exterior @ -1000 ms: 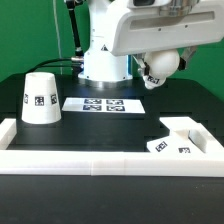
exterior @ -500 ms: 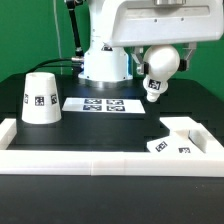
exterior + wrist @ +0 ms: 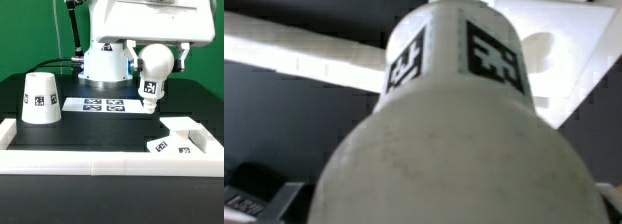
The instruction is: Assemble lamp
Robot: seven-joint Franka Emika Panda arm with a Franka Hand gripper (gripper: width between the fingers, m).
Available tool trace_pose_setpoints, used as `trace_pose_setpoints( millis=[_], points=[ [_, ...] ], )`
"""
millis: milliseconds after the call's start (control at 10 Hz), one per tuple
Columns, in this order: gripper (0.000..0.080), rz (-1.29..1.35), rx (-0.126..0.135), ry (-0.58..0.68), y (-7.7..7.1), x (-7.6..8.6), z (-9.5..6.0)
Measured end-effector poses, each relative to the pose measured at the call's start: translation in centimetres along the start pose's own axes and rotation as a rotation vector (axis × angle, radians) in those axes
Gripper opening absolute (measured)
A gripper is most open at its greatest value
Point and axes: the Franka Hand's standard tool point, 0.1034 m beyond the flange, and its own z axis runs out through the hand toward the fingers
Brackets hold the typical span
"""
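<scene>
My gripper [image 3: 156,56] is shut on the round head of the white bulb [image 3: 152,78] and holds it in the air, tagged stem pointing down, above the table behind the base. In the wrist view the bulb [image 3: 446,120] fills the picture, with parts of both fingers showing beside it. The flat angular base [image 3: 178,138] lies at the exterior view's right, against the front border wall, below and in front of the bulb. The cone shade [image 3: 40,97] stands on its wide end at the exterior view's left, apart from the gripper.
The marker board [image 3: 100,104] lies flat mid-table, between the shade and the bulb. A white raised border wall [image 3: 100,160] runs along the front and both sides. The robot's white pedestal [image 3: 104,65] stands at the back.
The held bulb has swung from a tilt to hanging stem down, and it has shifted slightly toward the exterior view's left. Shade and base have not moved.
</scene>
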Motion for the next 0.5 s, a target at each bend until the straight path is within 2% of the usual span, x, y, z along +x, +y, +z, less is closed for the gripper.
trace_pose_setpoints(
  millis=[100, 200, 400, 500],
  points=[
    [0.0577, -0.008, -0.033, 0.094, 0.1, 0.2, -0.1],
    [0.0577, -0.01, -0.022, 0.083, -0.7, 0.2, 0.0],
    [0.0577, -0.021, -0.012, 0.106, -1.7, 2.5, -0.6],
    [0.0577, -0.006, 0.0, 0.1, -2.6, 3.0, -0.6]
  ],
)
